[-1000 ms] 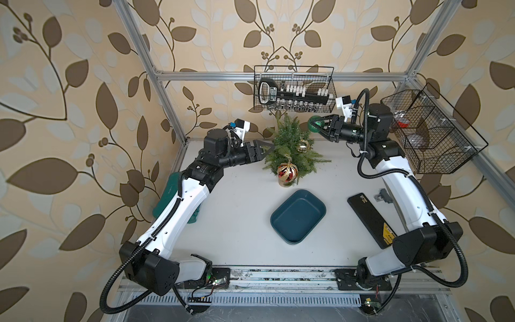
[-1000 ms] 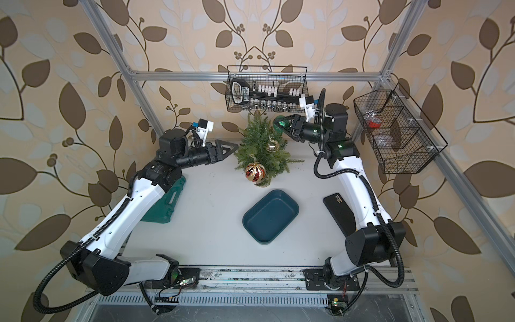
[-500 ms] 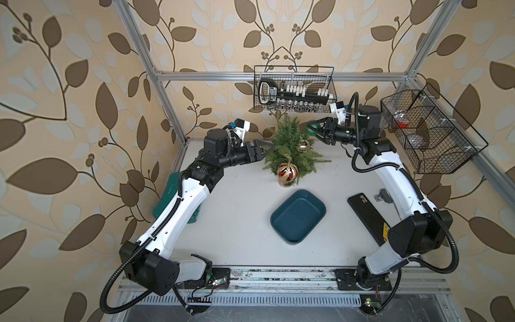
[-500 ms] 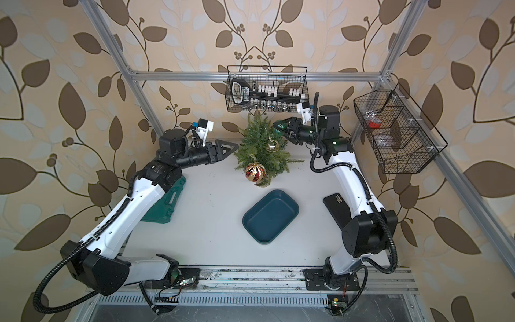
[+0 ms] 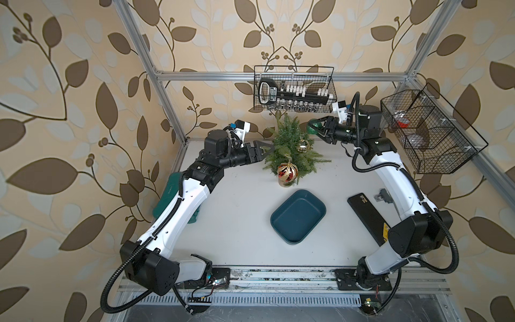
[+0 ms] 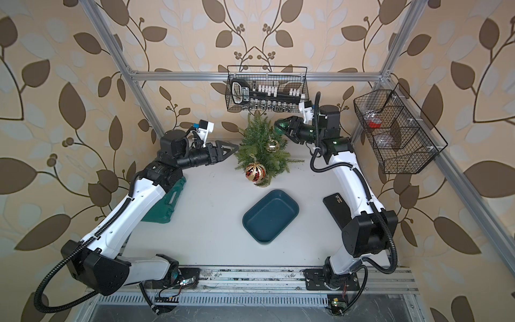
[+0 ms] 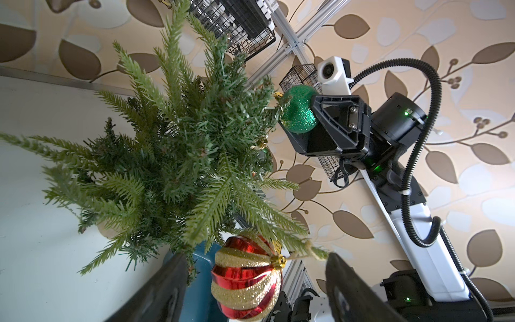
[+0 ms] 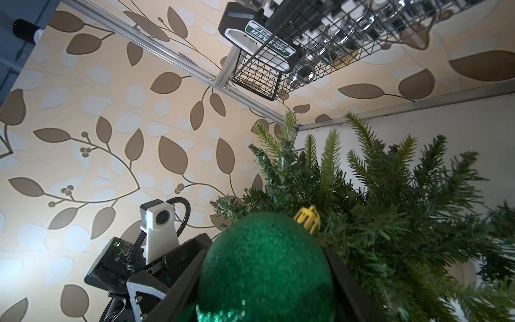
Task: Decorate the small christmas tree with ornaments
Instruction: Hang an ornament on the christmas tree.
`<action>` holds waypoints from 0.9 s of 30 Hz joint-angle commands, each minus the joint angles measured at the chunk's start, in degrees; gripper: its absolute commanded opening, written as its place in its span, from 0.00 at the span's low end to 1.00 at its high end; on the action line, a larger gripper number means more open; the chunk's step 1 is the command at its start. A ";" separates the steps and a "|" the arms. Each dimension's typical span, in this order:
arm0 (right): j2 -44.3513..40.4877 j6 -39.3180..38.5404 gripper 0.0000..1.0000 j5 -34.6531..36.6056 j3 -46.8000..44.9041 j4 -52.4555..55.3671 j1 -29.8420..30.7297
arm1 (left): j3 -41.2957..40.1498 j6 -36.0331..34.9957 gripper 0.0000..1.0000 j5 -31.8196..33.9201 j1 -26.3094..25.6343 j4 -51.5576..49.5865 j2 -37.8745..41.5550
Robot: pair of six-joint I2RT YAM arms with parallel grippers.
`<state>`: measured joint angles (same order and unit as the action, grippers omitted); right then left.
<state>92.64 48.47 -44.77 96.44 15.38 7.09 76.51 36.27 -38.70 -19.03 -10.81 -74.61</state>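
The small christmas tree (image 5: 289,147) (image 6: 260,150) stands at the back of the table. Two ornaments hang on it: a red-and-gold ribbed bauble (image 5: 287,170) (image 7: 246,276) low at the front and a small gold one (image 5: 303,145) (image 6: 272,145) higher up. My right gripper (image 5: 317,128) (image 8: 264,278) is shut on the green glitter bauble (image 5: 312,127) (image 7: 299,113) (image 8: 264,259), whose gold cap (image 8: 306,218) is at the needle tips on the tree's upper right side. My left gripper (image 5: 264,149) (image 7: 253,264) is open and empty at the tree's left side.
A blue tray (image 5: 320,207) lies in front of the tree. A flat black device (image 5: 365,214) lies by the right arm. A green case (image 5: 167,195) sits under the left arm. Wire baskets hang above the tree (image 5: 294,89) and on the right wall (image 5: 429,131).
The right arm's wrist and elbow shifted, and the green bauble stayed close to the tree's upper right side. The left arm has not moved.
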 commanded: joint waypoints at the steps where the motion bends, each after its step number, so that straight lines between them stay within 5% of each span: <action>1: -2.14 0.12 0.56 0.65 1.31 -1.05 -0.71 | -0.45 0.25 0.79 -1.38 0.57 2.81 0.60; 27: -4.75 5.57 0.56 -3.26 -6.17 -7.39 -1.66 | -0.82 0.72 0.78 -1.55 0.72 3.37 0.08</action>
<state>89.67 51.77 -46.17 91.31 11.14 5.54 75.59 36.60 -38.85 -19.00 -10.02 -74.74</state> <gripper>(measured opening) 0.564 0.786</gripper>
